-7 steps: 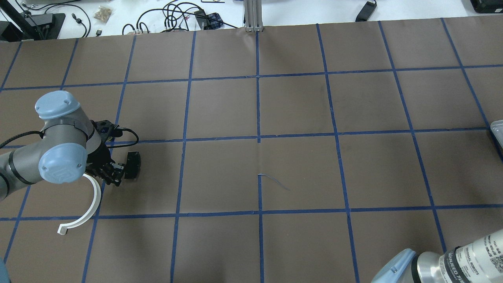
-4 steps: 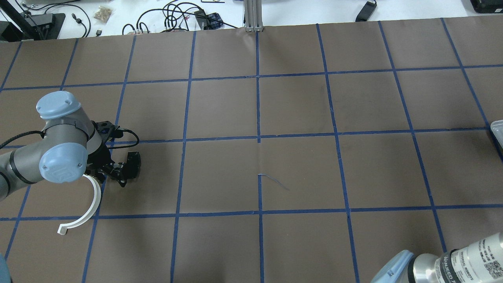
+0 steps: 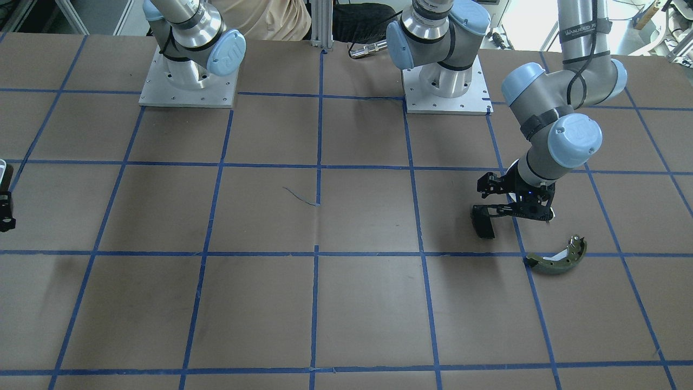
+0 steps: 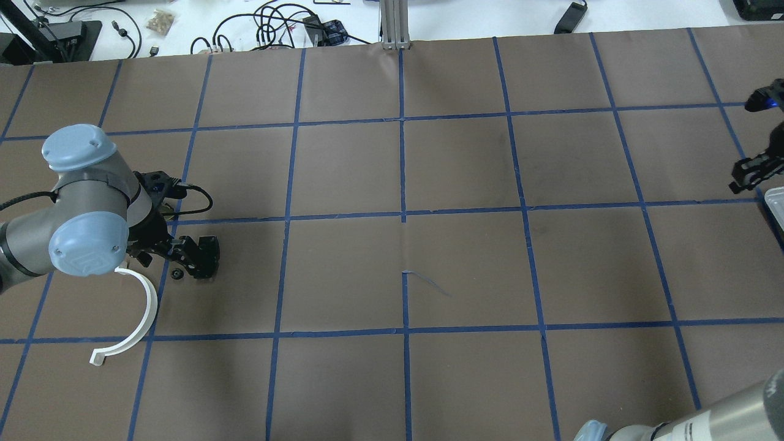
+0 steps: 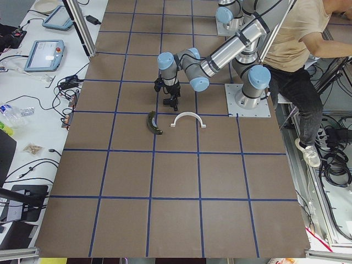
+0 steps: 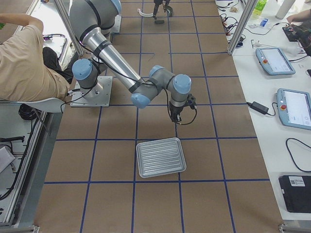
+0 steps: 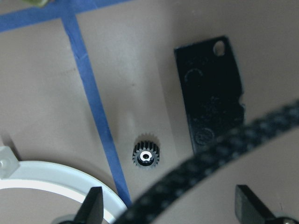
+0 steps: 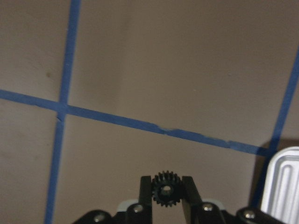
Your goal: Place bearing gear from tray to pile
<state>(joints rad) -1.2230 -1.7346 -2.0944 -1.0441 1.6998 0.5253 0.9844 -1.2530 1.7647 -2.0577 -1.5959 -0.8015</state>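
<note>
Right hand point(image 8: 166, 187) is clenched on a small black toothed bearing gear point(image 8: 166, 192), pinched between its two fingertips above the brown paper-covered surface point(image 8: 140, 60), which is crossed by blue tape lines point(image 8: 140, 123). The silver ribbed metal tray point(image 6: 160, 157) lies near it, and the tray's pale rounded corner shows at the right edge of the right wrist view. Well apart, at the other end of the surface, the left hand point(image 7: 170, 207) hangs released over the pile, its fingers point(image 7: 93, 207) spread wide with nothing between them. Beneath it a second small black gear point(image 7: 146, 156) lies flat on the paper just beside a tape line. It sits between the black rectangular pad point(image 7: 210, 98) and the white plastic half-ring point(image 7: 51, 173), touching neither. An olive-green curved brake shoe point(image 3: 555, 261) rests near these parts, on the side away from the robot's base.
</note>
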